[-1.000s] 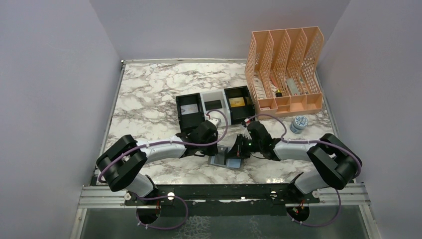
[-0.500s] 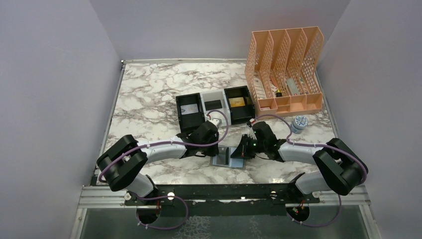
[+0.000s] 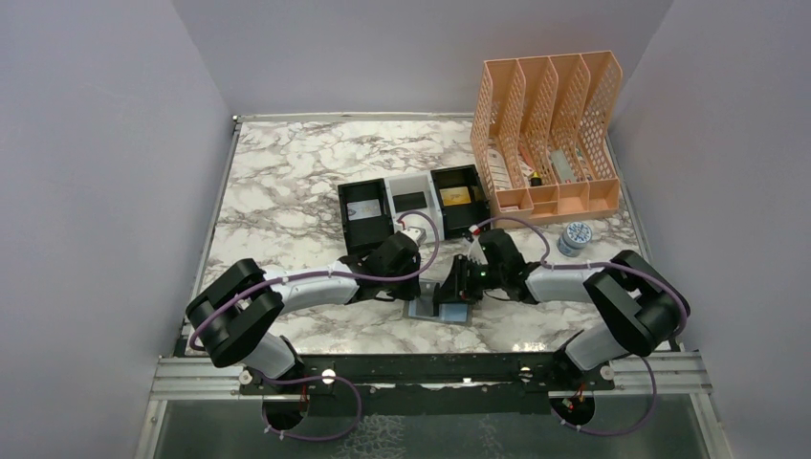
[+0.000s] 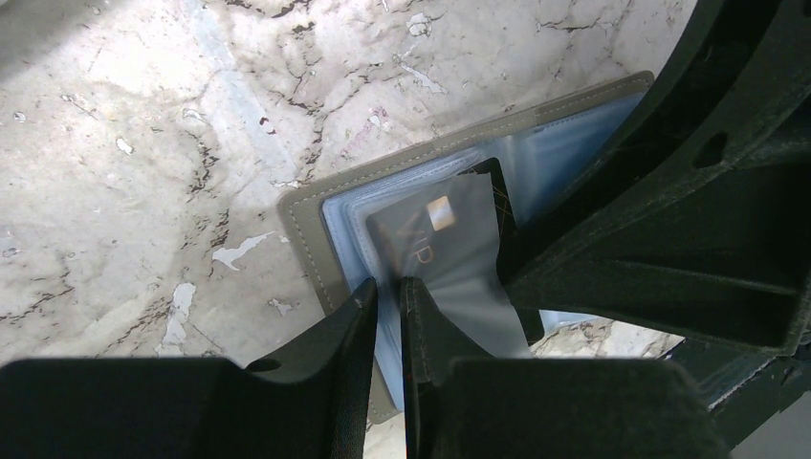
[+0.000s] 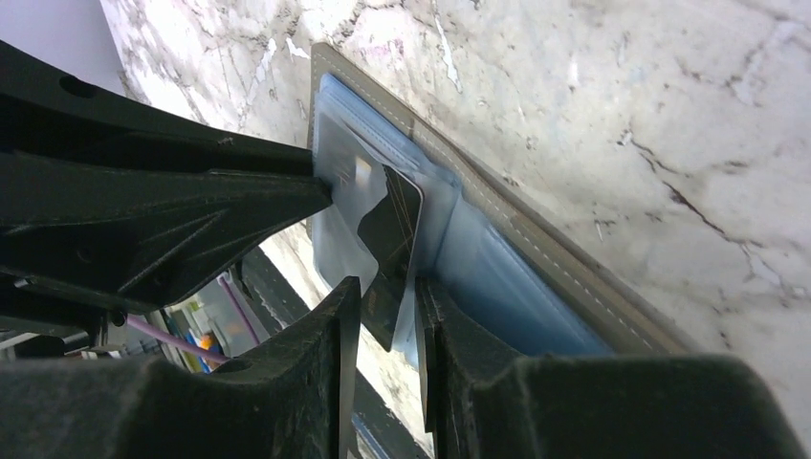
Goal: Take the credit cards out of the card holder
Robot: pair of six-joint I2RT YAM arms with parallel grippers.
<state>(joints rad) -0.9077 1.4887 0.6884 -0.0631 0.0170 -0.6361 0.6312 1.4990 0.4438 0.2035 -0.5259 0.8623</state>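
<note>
Marble-look worktop (image 3: 287,182) with grey veins, plain lilac walls all round. Mid-worktop there's a three-slot tray (image 3: 387,203): black left and right slots, a pale one between. Just right of it, at the far right, stands a peach mesh rack (image 3: 504,105) with odds and ends inside. Small round tin (image 3: 574,236) sits just near of the rack.
</note>
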